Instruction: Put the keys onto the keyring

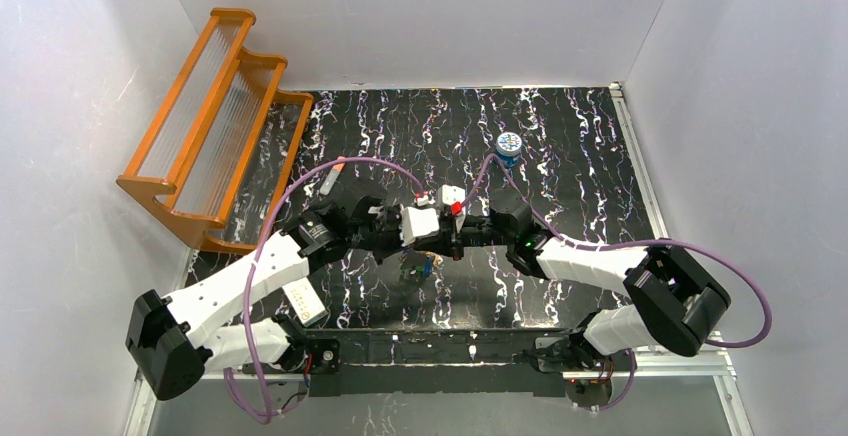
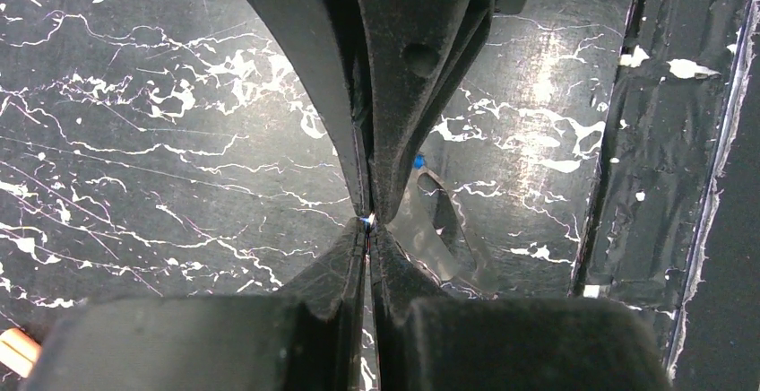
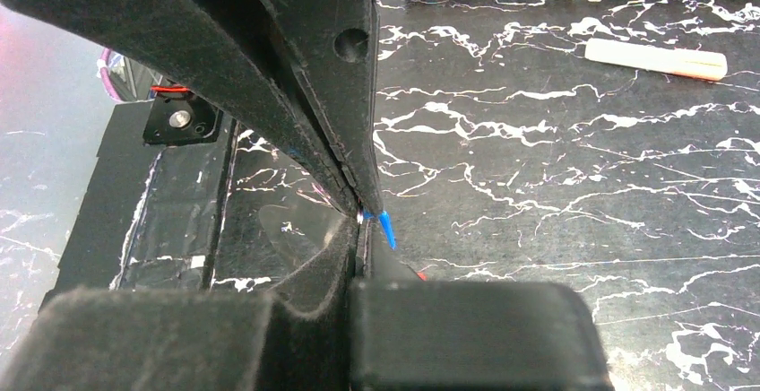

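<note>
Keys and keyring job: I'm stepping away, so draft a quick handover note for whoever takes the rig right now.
Left gripper: shut, tip to tip with the other arm's fingers above mid-table.
Right gripper: shut; a blue key head pokes out at the fingertips.
Keyring: right beside the meeting tips; I cannot tell which gripper pinches it.
Other keys: small green-and-blue cluster just below the grippers in the top view.
Done: unclear whether any key is threaded.
Left: get the keys onto the keyring.
</note>
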